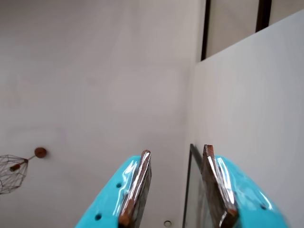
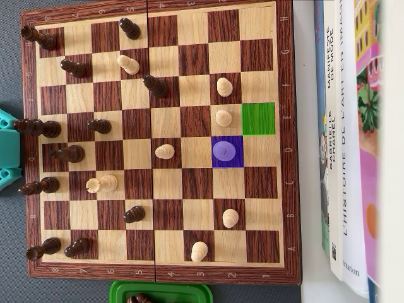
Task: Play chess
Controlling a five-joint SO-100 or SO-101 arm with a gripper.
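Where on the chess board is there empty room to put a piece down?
In the overhead view, the right column by the books is bare, including the green square. The top right corner is free too. The left side is crowded with dark pieces. The purple square already holds a pawn.

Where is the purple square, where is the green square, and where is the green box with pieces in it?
Purple square (image 2: 235,161): overhead view, on its lower right corner beside the piece standing on it.
Green square (image 2: 259,118): overhead view, on its middle.
Green box (image 2: 161,289): overhead view, on its top rim below the board.
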